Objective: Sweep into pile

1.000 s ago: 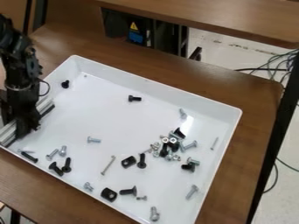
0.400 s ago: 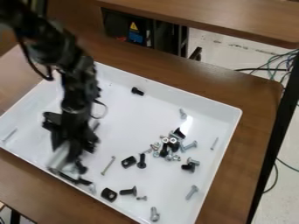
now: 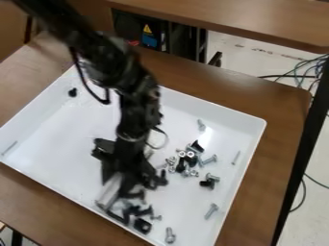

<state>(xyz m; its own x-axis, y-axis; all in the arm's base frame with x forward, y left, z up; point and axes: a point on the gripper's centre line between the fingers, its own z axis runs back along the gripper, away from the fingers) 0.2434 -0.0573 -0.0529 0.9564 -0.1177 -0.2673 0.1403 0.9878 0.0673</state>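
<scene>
Swept rightward since the earlier frame are the pale bar [image 3: 109,190], the gripper [image 3: 130,177] closed narrowly on it, and dark hardware including a square black bracket [image 3: 143,226] near the front wall. Across the white tray [image 3: 57,132] on the bench [image 3: 32,199] lie a thin screw [image 3: 9,148], a short black screw [image 3: 72,92], clustered nuts and bolts [image 3: 185,161] right of the gripper, then a slim screw [image 3: 235,157].

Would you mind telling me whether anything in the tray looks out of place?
Nothing looks visibly broken or spilled outside the white tray. Two pieces look stray, far from the cluster of screws and nuts: a black screw toward the upper left and a slim silver screw by the left side.
</scene>
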